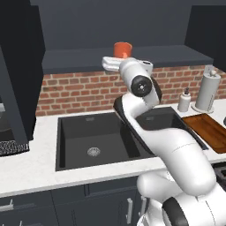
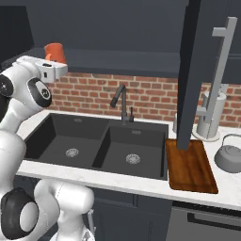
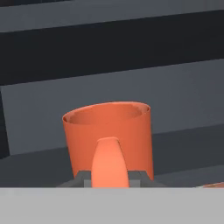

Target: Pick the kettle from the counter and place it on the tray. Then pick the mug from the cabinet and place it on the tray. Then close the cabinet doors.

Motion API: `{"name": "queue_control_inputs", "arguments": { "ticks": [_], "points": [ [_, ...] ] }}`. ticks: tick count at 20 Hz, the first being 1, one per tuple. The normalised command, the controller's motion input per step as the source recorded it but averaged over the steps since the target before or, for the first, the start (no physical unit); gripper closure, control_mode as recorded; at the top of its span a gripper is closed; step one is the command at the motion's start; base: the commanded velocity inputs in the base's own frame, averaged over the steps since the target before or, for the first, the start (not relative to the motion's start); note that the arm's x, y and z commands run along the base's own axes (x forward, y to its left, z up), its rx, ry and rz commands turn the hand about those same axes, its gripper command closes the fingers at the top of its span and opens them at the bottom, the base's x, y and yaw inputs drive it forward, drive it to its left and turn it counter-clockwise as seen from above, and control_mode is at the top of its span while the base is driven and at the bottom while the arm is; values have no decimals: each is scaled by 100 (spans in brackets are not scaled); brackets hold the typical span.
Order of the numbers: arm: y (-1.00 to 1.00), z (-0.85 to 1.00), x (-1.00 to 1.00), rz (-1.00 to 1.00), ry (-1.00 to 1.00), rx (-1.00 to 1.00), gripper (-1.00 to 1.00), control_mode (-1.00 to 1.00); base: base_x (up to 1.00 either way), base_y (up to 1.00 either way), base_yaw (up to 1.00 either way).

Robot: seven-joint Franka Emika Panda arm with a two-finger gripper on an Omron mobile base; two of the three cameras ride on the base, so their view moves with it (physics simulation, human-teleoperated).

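Orange-red mug point(image 3: 108, 138) sits top centre of the left base view on the cabinet point(image 1: 128, 57) shelf; the gripper point(image 3: 110, 178) pinches its handle for lifting out.

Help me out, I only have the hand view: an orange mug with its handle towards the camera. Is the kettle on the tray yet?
Observer: No. In the right base view the kettle stands on the counter, just right of the tray, which is bare.
Operator: Where is the mug in the room?
Observer: The mug is up at the cabinet shelf above the sink, with the arm reaching up to it.
Operator: Are the cabinet doors shut?
Observer: No. One cabinet door stands open over the tray's far end.
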Motion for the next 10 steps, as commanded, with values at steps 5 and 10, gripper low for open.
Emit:
{"name": "queue_control_inputs", "arguments": {
  "ticks": [5,10],
  "points": [
    [-52,55,-71,0,0,0,100,-100,0,0,0],
    [-44,22,-52,0,6,0,100,-100,0,0,0]
  ]
}}
